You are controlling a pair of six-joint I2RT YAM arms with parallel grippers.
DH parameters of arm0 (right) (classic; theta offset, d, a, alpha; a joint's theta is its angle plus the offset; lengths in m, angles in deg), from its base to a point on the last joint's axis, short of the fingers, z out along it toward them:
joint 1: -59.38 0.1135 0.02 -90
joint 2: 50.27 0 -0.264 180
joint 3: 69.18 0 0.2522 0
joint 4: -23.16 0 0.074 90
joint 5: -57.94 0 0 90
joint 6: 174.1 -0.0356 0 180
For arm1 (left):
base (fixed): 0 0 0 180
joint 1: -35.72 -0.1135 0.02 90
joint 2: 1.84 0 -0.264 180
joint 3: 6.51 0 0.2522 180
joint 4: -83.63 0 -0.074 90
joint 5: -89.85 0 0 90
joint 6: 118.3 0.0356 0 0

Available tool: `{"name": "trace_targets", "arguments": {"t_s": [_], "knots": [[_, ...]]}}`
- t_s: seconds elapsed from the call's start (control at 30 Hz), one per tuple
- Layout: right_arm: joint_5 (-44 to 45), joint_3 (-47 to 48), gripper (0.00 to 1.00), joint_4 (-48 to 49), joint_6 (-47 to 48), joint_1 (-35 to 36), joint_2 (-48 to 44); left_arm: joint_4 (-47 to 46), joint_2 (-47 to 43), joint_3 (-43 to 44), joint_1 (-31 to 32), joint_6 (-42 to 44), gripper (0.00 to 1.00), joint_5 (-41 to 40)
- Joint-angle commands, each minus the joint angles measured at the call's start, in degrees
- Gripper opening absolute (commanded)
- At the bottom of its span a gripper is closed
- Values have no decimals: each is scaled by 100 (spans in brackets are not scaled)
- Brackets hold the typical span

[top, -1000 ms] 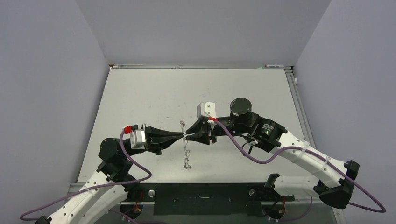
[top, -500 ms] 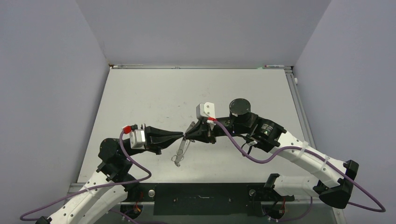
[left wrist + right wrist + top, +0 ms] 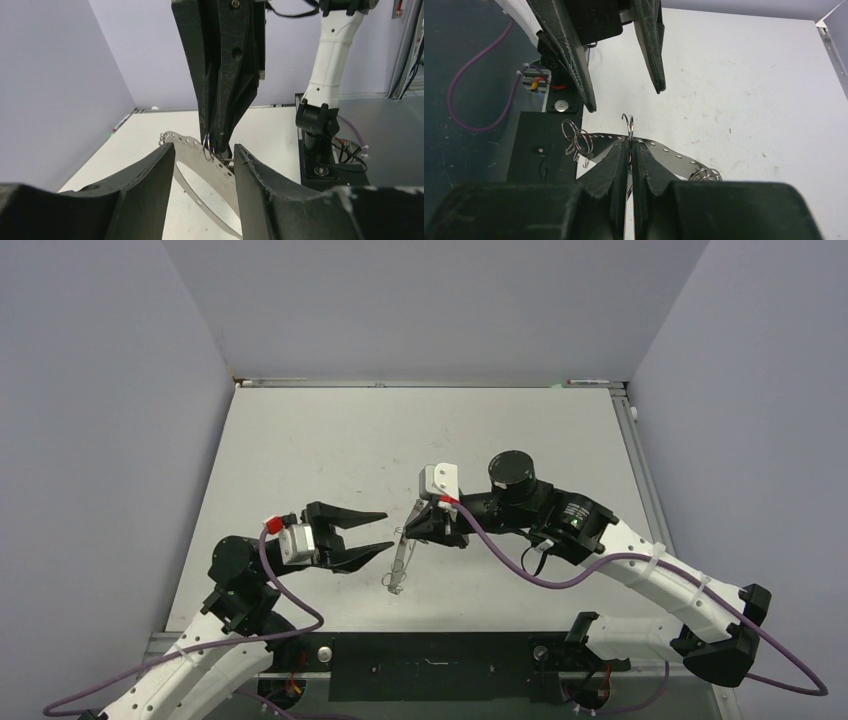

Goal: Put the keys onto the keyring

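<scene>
One keyring [image 3: 669, 154], two grippers. My right gripper [image 3: 629, 144] pinched its rim, jaws pressed together. My left gripper [image 3: 388, 530] was spread wide, ring just beyond its tips.

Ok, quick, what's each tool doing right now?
Left tool: open, holding nothing.
Right tool: shut on the large thin silver metal keyring hoop.

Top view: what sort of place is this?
Probably a lab robot cell: a bare white table boxed in by plain lavender walls, two arms bolted at its near edge, and a keyring held in the right gripper.
</scene>
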Motion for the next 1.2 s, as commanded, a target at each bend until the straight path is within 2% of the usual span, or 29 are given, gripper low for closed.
{"name": "trace_targets", "arguments": {"t_s": [0.0,0.13,0.3,0.5,0.73,1.17], "knots": [[421,600,5,-447,423,60,-39,1012,-12,494,-23,713,45,-9],[1262,950,5,-1212,653,342,173,1863,328,893,-36,1100,45,156],[2141,1299,5,-1912,850,844,441,1902,483,975,-93,1071,39,311],[2222,1594,5,-2216,935,938,590,2152,839,1243,-94,1075,33,754],[2227,1625,5,-2233,982,958,672,2175,915,1198,-68,1026,31,888],[2097,1658,5,-2209,983,1000,783,1628,1117,1015,104,673,27,906]]}}
